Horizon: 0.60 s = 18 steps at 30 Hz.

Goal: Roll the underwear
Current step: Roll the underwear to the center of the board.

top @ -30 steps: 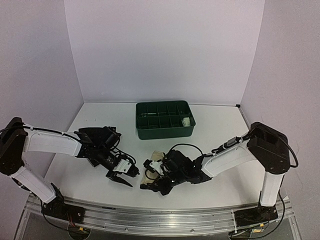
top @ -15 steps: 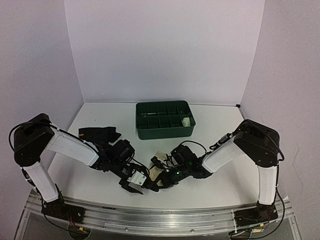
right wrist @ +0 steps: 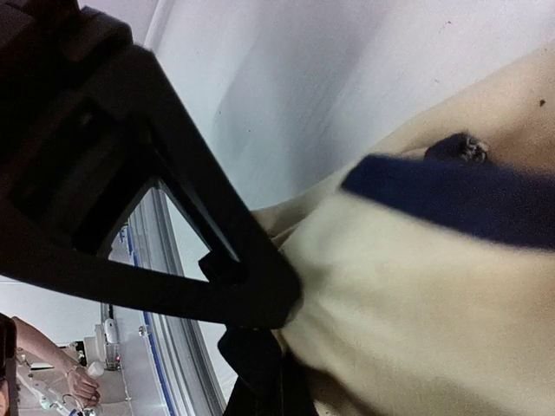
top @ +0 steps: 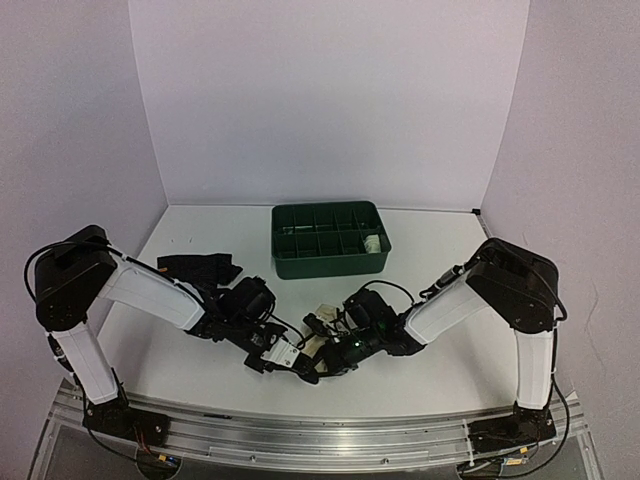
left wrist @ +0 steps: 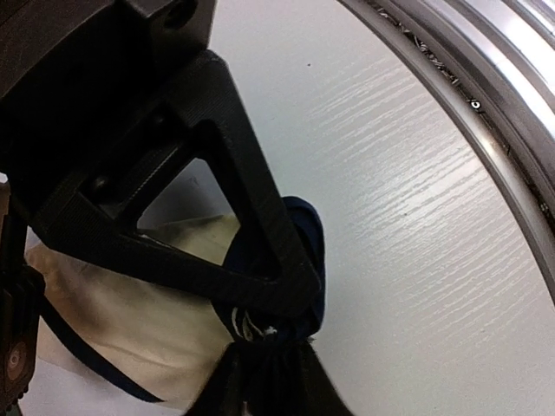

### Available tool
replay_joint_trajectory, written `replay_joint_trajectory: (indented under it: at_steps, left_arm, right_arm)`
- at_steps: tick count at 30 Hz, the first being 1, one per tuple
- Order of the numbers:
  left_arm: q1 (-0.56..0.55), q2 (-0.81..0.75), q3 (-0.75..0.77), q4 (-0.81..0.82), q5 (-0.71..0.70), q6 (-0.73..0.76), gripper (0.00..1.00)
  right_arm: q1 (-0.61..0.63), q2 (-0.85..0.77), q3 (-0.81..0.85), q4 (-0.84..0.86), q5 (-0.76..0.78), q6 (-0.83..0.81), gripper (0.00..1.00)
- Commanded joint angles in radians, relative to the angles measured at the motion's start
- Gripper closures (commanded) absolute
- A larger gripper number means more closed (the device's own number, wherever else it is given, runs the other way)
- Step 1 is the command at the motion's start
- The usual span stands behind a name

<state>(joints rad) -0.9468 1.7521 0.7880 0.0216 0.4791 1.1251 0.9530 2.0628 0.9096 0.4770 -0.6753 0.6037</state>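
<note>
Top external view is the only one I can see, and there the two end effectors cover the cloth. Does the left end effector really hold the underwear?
Observer: Yes. In the left wrist view the left end effector is closed on the dark blue edge of the cream underwear.
Operator: And the right one?
Observer: In the right wrist view the right end effector looks closed on the cream cloth, near a blue band.
Operator: Is the cloth lifted?
Observer: In the left wrist view most of it seems to lie flat on the white table. Only the pinched corner is bunched.
</note>
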Motion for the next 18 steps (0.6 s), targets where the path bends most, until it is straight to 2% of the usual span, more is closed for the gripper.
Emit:
replay_joint_trajectory:
  at_steps: [1, 2, 3, 4, 7, 8, 10, 13, 18]
  left_arm:
    - [-0.006, -0.025, 0.047, -0.073, 0.063, -0.030, 0.95]
    - [-0.006, -0.017, 0.070, -0.101, 0.061, -0.067, 1.00]
    - [-0.005, -0.006, 0.090, -0.127, 0.060, -0.095, 1.00]
    - [-0.002, 0.002, 0.115, -0.166, 0.062, -0.130, 1.00]
    - [0.026, 0.022, 0.168, -0.306, 0.136, -0.211, 1.00]
    - [0.039, 0.025, 0.179, -0.340, 0.164, -0.237, 1.00]
    - [0.064, 0.031, 0.195, -0.414, 0.223, -0.282, 1.00]
    - [0.089, 0.050, 0.214, -0.491, 0.287, -0.337, 1.00]
    - [0.122, 0.098, 0.260, -0.562, 0.354, -0.431, 1.00]
  right_arm:
    - [-0.003, 0.009, 0.014, -0.007, -0.013, 0.000, 1.00]
    - [-0.002, -0.003, 0.012, -0.008, -0.002, -0.001, 1.00]
    - [-0.002, -0.015, 0.004, -0.008, 0.015, -0.004, 0.99]
    - [-0.002, -0.036, -0.007, -0.008, 0.028, -0.012, 0.95]
    - [-0.002, -0.130, -0.041, -0.017, 0.095, -0.040, 0.65]
    - [-0.001, -0.165, -0.060, -0.024, 0.127, -0.056, 0.50]
    - [-0.001, -0.247, -0.095, -0.044, 0.210, -0.084, 0.27]
    - [0.015, -0.343, -0.145, -0.096, 0.314, -0.154, 0.21]
    - [0.114, -0.447, -0.192, -0.153, 0.507, -0.334, 0.20]
